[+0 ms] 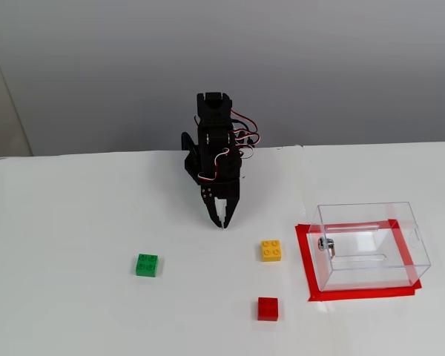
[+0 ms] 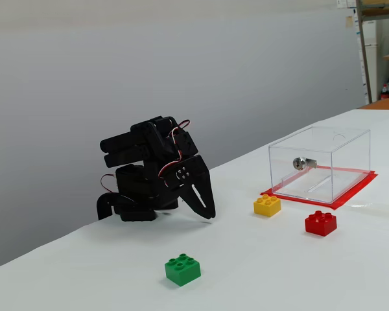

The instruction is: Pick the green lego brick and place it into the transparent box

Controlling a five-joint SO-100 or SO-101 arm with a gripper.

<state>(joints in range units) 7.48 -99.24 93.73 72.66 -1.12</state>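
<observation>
The green lego brick [image 1: 147, 265] lies on the white table, left of centre in a fixed view, and near the front in another fixed view [image 2: 183, 269]. The transparent box [image 1: 370, 244] stands at the right on a red taped square, with a small metal fitting on its left wall; it also shows at the right in another fixed view [image 2: 320, 162]. My black gripper [image 1: 222, 222] points down at the table behind the bricks, shut and empty, well apart from the green brick. It shows folded low in another fixed view [image 2: 209, 216].
A yellow brick [image 1: 271, 250] lies left of the box and a red brick [image 1: 268, 308] lies in front of it; both show in another fixed view, yellow [image 2: 267, 205] and red [image 2: 321, 223]. A grey wall stands behind the table.
</observation>
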